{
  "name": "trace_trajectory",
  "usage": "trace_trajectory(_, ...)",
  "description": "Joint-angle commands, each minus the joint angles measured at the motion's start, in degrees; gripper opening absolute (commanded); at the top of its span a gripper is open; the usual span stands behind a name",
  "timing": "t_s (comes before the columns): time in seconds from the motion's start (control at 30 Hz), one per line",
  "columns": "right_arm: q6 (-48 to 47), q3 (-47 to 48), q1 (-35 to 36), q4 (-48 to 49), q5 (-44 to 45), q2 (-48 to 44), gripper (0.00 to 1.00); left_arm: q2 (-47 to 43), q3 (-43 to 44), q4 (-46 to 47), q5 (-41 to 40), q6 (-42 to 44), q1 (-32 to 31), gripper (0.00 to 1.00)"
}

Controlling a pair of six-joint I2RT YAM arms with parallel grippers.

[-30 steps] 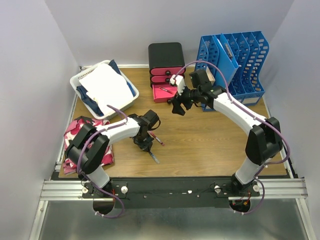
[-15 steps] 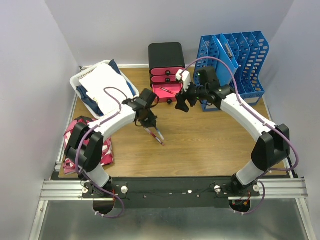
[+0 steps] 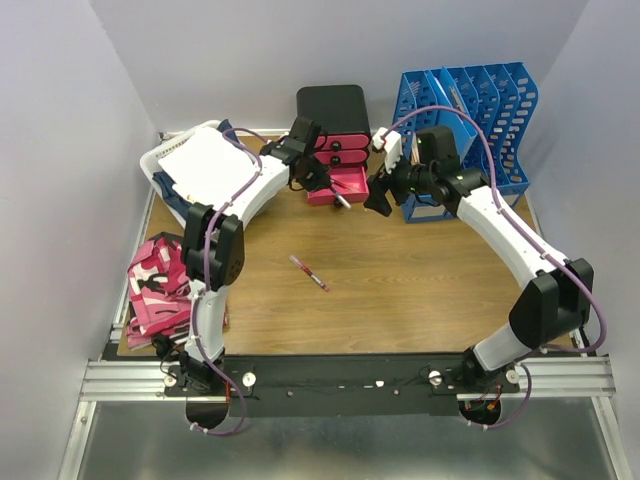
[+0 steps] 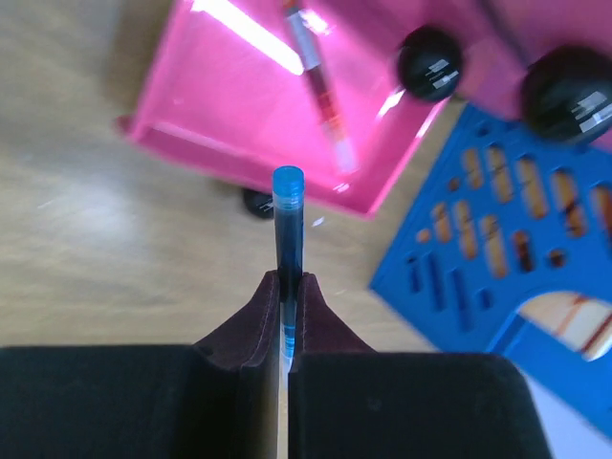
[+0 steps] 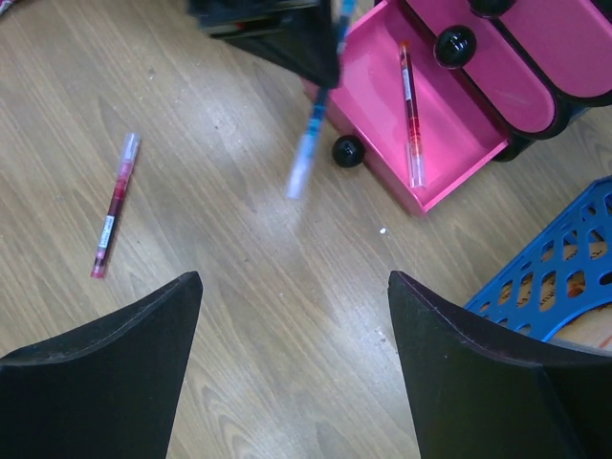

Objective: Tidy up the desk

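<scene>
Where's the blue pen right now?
The blue pen sits in the jaws of the left gripper, tip at the front edge of the open pink drawer, far-centre in the top view.

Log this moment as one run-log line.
left gripper: shut on blue pen, at front edge of open pink drawer | right gripper: open, empty | drawer holds stowed red pen | loose red pen on desk

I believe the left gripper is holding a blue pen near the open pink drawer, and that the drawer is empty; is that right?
Not quite: the drawer is not empty. A red pen lies in it, as the left wrist view shows. The rest holds: the left gripper is shut on a blue pen near that open pink drawer.
</scene>
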Motion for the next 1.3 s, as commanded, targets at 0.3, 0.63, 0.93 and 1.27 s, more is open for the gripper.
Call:
trace_trajectory(0.3, 1.3, -2.7, -1.0, 0.1, -2.8, -2.0, 0.87, 8.9, 6.7, 6.1, -3.0, -20.6, 2.4, 0.09)
trace_trajectory(0.63, 0.5, -3.4, -1.0, 0.4, -4.4, -0.2, 0.87, 12.5, 9.7, 9.9, 0.3, -21.3, 4.4, 0.44)
trace_trajectory(0.93, -2.8, -2.6, -1.0, -2.0, -9.4, 3.6, 0.87, 3.7, -2.5, 23.1, 4.5, -16.5, 5.7, 0.5)
trace_trajectory(1.27, 0.5, -1.2, 1.1, -1.6, -14.8, 9.4, 0.87, -11.0, -22.7, 41.5, 12.0, -6.1, 6.5, 0.74)
